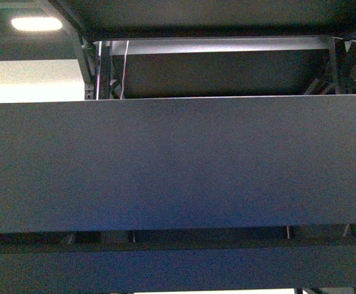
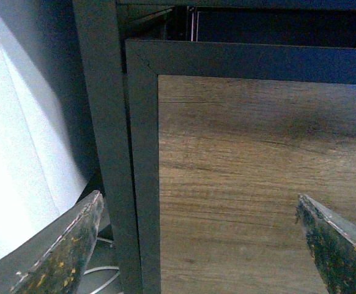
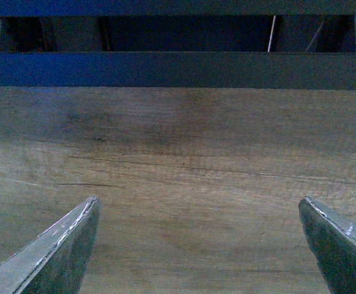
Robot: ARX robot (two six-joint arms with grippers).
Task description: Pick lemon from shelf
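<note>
The left gripper (image 2: 197,197) is spread wide with nothing between its jaws; its worn, speckled fingers (image 2: 62,251) hover over a corner of the shelf (image 2: 111,122), one finger above the wood-grain board (image 2: 257,184) and the other outside the dark upright post, over a white surface (image 2: 25,153). The right gripper (image 3: 197,199) is just as wide apart and empty, both grey fingers (image 3: 55,251) hanging above the bare wood board (image 3: 178,159), with a dark rail (image 3: 178,70) at the board's far edge. Each gripper points straight at its board. In the front view, the thick dark front edge of a shelf board (image 1: 178,165) fills the centre, another edge lies at 6 o'clock, a grey crossbar (image 1: 215,46) runs at 12 o'clock, and a lit ceiling lamp (image 1: 36,23) glows at 11 o'clock. Where the lemon lies cannot be told from these views
</note>
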